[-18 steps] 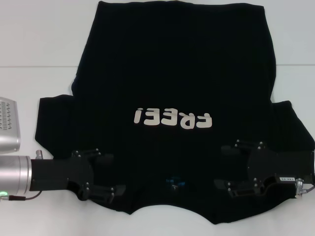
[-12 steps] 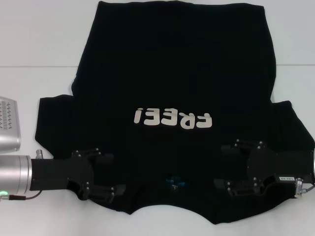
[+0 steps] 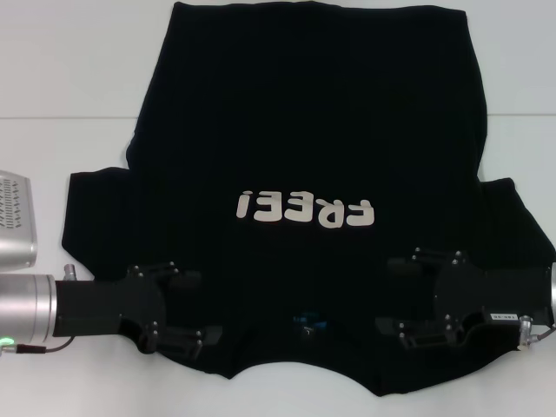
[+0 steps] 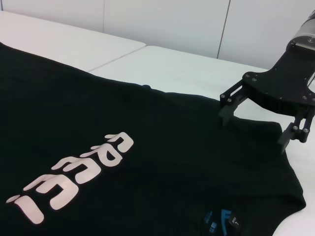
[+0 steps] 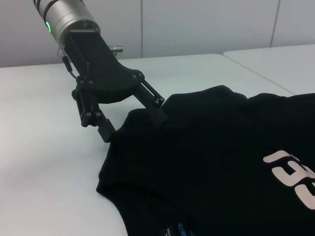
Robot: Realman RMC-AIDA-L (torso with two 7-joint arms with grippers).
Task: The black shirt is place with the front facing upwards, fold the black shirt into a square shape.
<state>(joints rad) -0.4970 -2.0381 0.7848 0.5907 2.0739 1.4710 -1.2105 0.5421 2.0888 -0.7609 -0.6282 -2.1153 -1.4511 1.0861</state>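
Note:
The black shirt (image 3: 304, 130) lies flat on the white table (image 3: 69, 69), front up. Its cream "FREE!" lettering (image 3: 304, 208) reads upside down from the head view, and the collar with the blue neck label (image 3: 308, 323) is at the near edge. My left gripper (image 3: 204, 306) is open, low over the shirt's near left shoulder. In the right wrist view the left gripper (image 5: 133, 127) straddles that shoulder edge. My right gripper (image 3: 388, 293) is open over the near right shoulder. The left wrist view shows the right gripper (image 4: 253, 130) with both fingers above the cloth (image 4: 123, 147).
A silver perforated device (image 3: 13, 217) sits at the table's left edge, just beyond the left arm. A seam (image 3: 69, 118) runs across the tabletop. The shirt's sleeves spread out to both sides near the arms.
The right gripper has crept a few pixels toward the shirt's middle. The left gripper and the shirt have not moved.

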